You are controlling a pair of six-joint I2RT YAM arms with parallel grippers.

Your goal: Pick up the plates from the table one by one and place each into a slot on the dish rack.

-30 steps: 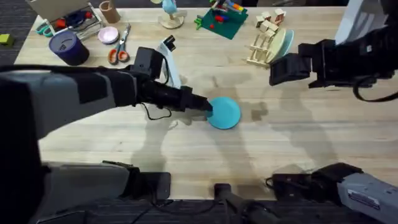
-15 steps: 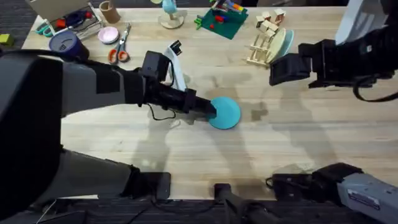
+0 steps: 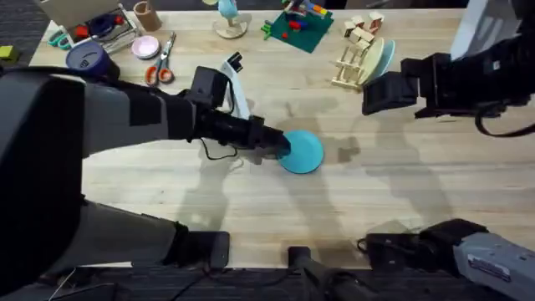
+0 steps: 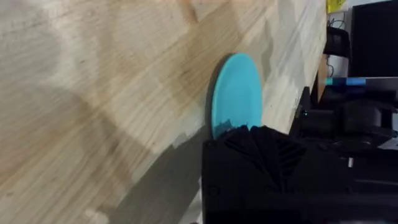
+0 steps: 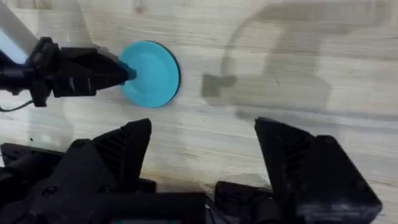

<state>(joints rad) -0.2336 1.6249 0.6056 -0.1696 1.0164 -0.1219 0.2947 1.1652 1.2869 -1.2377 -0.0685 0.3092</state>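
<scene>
one plate lies mid-table, two more stand in the rack behind.

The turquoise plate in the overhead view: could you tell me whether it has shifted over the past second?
No. The turquoise plate sits at the same spot, judged against the table's planks and the dish rack.

left hand low, fingers pinched together — right hand spread, raised

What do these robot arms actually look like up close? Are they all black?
Mostly, yes. The left arm is a chunky black tube narrowing toward its gripper, with a thin black cable looping beneath and a white part beside its wrist. The right arm is boxy and black, with pale grey-white casing near its edge. The right gripper's fingers are thick, black, angular wedges.
</scene>
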